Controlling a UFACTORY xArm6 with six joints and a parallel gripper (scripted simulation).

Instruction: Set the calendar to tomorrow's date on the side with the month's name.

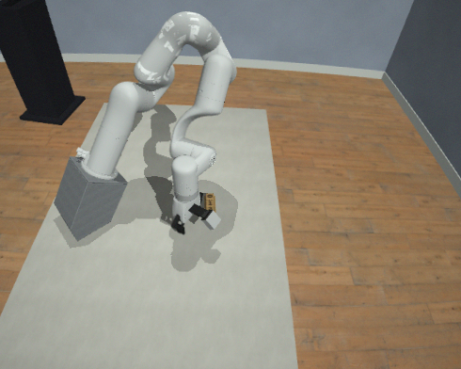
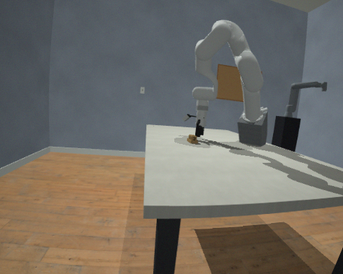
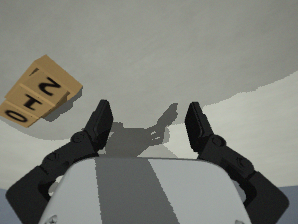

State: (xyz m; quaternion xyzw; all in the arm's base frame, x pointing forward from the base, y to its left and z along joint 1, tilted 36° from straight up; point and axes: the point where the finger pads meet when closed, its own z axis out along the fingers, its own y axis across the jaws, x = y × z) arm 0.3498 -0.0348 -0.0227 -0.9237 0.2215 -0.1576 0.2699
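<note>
Calendar (image 3: 37, 92) of tan wood, small and blocky, lying on the pale grey table (image 2: 213, 182) just beside the gripper (image 3: 150, 122), in the wrist view up and to the left of the left-hand finger and not between the two. Black characters on its upper faces, reading roughly as 0, 1 and a 2 or Z from that slanted angle; cube edges and tray hard to tell apart at this size, so no saying how many cubes or whether they stand flat. Seen from above as a tan sliver (image 1: 210, 201) partly hidden behind the wrist, in the arm's shadow. Seen from the side as a low tan lump (image 2: 192, 139) with the black fingers right at it, a little above the table top. Fingers spread wide apart, gripping nothing, only shadowed table surface showing in the gap. One white arm (image 1: 192, 118), bent over in a high arch, rising from one grey box base (image 1: 79, 207) on the table. Dark table legs (image 2: 165, 244) below. Wooden plank floor (image 1: 361, 188), blue-grey walls (image 2: 94, 70) with a light skirting board. One tall black stand (image 1: 32, 61) on the floor behind the table, one orange panel (image 2: 228, 84) on the far wall, one small white wall plate (image 2: 142, 89).
</note>
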